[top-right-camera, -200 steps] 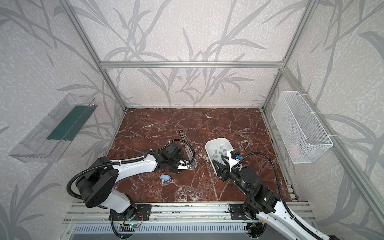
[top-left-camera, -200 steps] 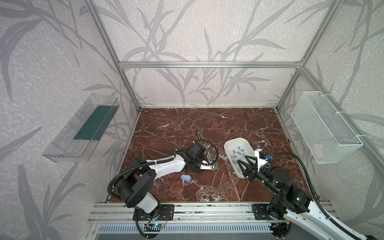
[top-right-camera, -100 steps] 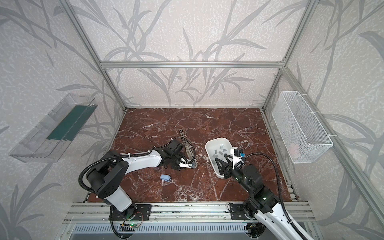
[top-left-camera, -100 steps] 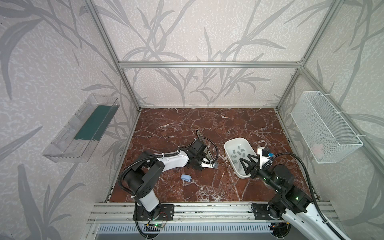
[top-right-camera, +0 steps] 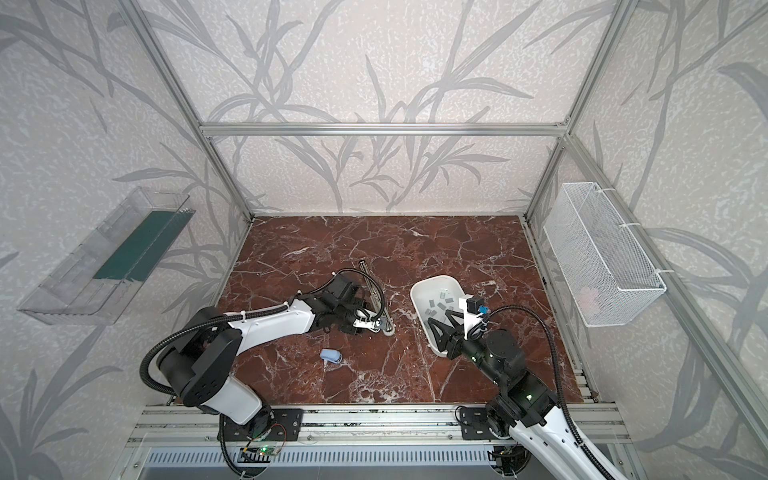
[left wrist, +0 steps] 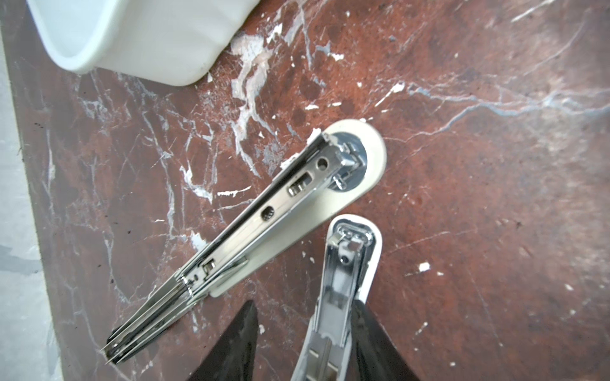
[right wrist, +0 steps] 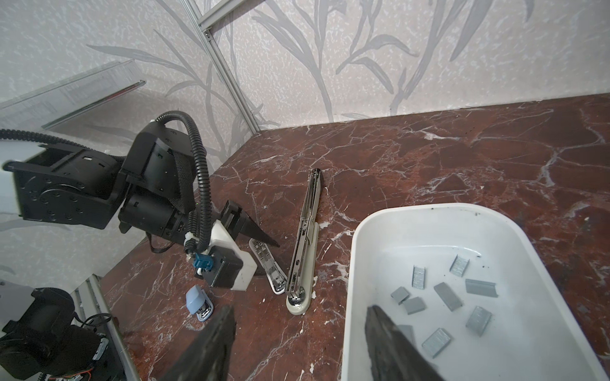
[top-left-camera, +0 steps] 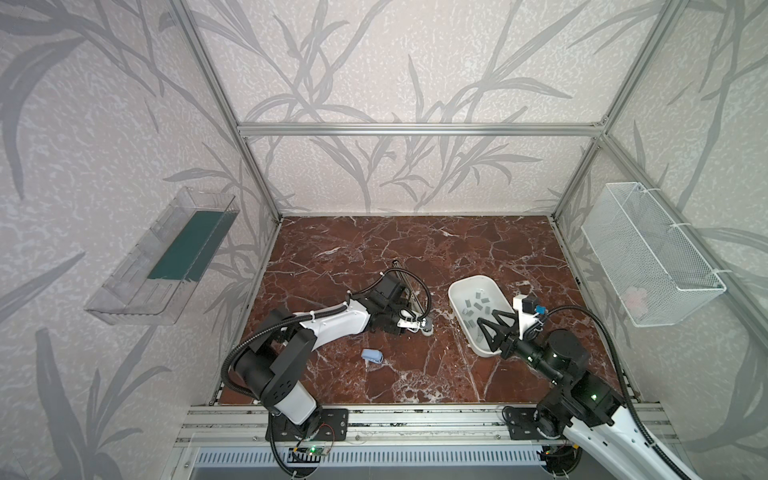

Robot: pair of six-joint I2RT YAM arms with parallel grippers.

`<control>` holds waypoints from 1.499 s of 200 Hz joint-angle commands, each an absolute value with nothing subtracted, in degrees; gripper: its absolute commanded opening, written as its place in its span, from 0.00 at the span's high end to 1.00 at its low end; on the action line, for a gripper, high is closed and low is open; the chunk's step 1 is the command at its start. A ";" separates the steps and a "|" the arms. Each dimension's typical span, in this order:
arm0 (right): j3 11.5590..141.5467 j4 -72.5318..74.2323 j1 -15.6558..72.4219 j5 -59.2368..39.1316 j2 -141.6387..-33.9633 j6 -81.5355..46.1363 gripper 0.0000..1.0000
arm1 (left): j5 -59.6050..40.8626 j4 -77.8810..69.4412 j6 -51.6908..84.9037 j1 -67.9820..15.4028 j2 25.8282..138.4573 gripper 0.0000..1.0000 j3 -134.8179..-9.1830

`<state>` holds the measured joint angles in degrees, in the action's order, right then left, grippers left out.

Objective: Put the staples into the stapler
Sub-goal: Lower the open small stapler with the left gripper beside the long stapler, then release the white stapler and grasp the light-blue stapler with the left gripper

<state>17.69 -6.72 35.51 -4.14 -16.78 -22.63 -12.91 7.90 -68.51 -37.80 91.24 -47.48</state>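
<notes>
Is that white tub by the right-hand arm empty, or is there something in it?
Not empty: several small grey staples lie scattered flat on the floor of the white tub.

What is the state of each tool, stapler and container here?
Left tool: open, astride the white stapler piece.
Right tool: open, empty, over the tray.
White stapler piece: lying chrome side up.
Long stapler: opened out, flat on table.
Blue stapler: lying alone on table.
Staples: loose in tray.
</notes>
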 commanded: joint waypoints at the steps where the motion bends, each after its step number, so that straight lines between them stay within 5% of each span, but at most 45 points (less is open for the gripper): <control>1: 17.07 -5.69 35.27 -5.01 -16.25 -22.81 0.36 | -9.08 5.00 -71.15 -37.11 91.19 0.52 -45.49; 170: 17.23 -4.67 34.94 -6.65 -16.52 -23.69 0.36 | -5.84 0.06 -72.62 -36.60 82.74 0.55 -43.41; 234: 17.40 -8.72 34.98 -7.79 -13.60 -19.74 0.27 | -6.47 27.54 -66.45 -37.23 77.90 0.55 -62.68; 300: 14.62 -9.12 34.91 5.29 -12.30 -16.67 0.23 | -10.19 39.52 -56.23 -37.46 63.97 0.53 -50.52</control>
